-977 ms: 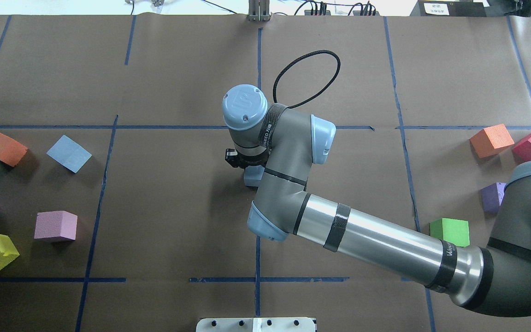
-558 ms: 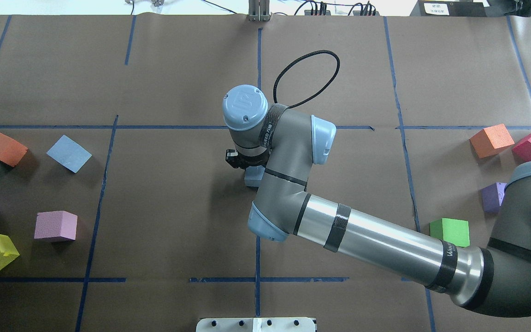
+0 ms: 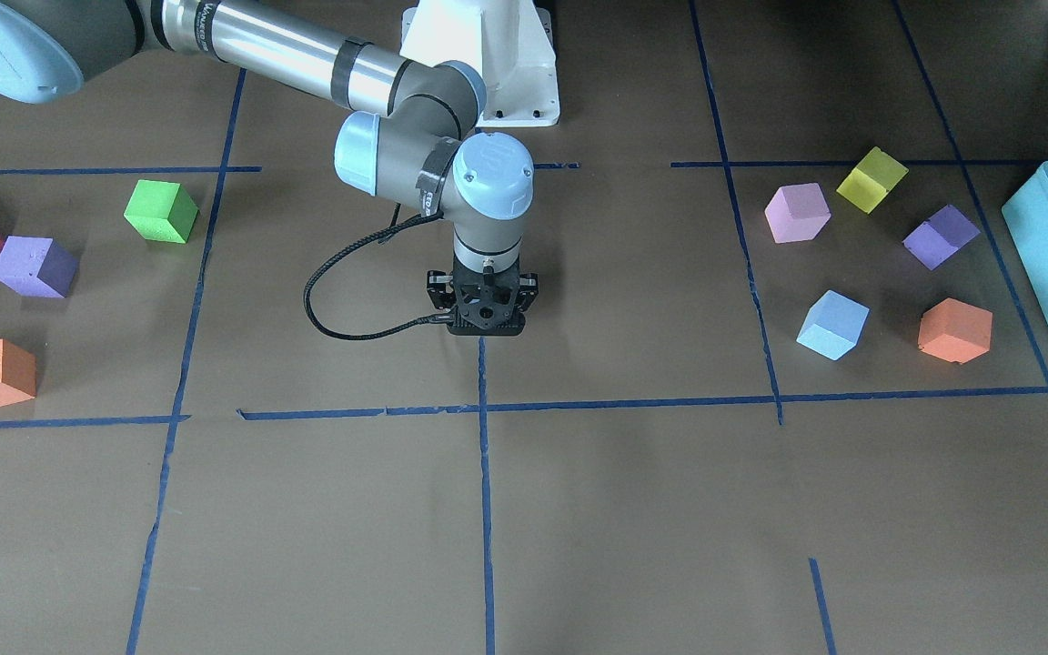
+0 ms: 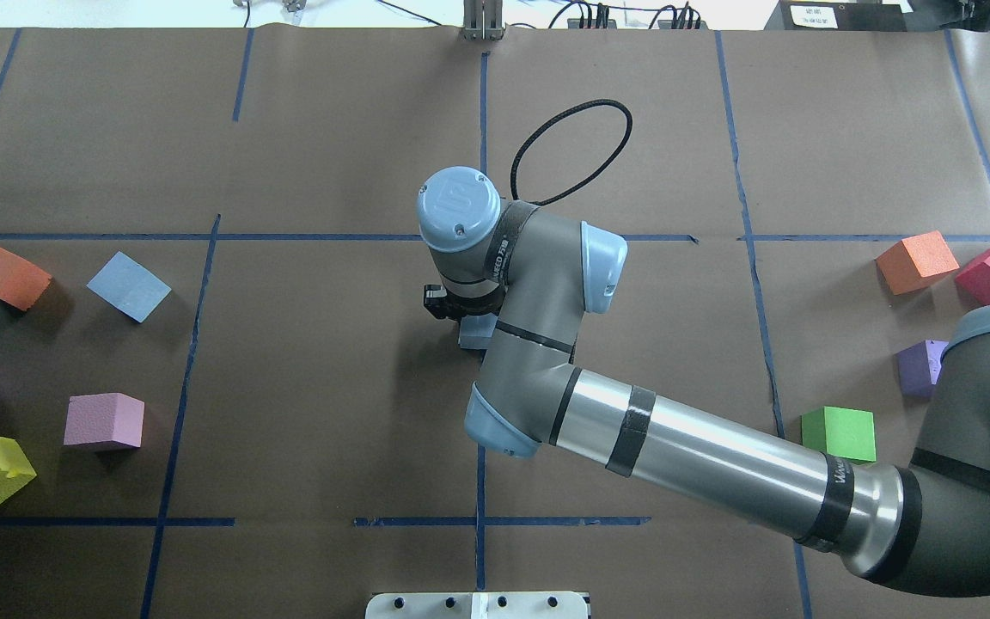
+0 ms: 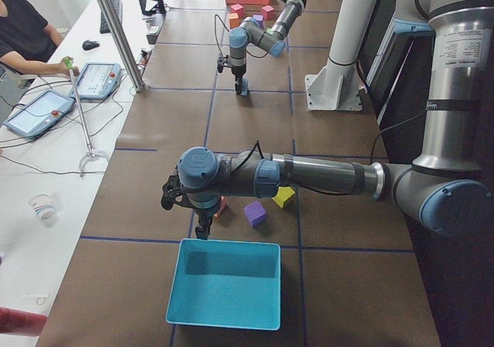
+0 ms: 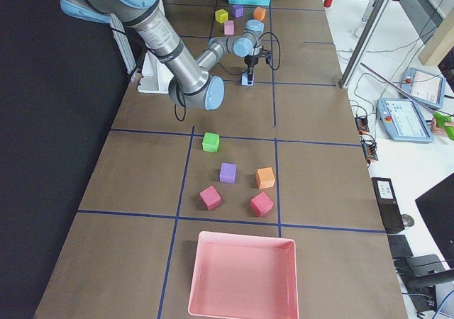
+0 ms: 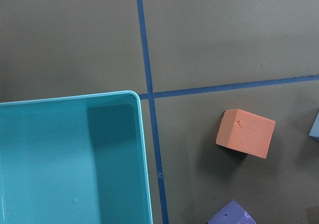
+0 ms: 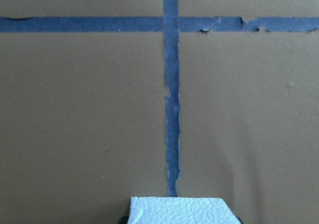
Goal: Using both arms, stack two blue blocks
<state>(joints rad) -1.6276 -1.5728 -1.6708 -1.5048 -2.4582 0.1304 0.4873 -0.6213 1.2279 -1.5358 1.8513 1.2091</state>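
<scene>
Your overhead looks down from behind the robot, your front view faces it; both share the middle of the table. Side cameras watch lengthwise; wrist cameras hover close.

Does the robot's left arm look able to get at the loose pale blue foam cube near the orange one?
Probably yes: the left gripper hangs close above that end, and the pale blue foam cube has nothing over it.

robot lab | taped-grid table | teach pendant | seated operator
</scene>
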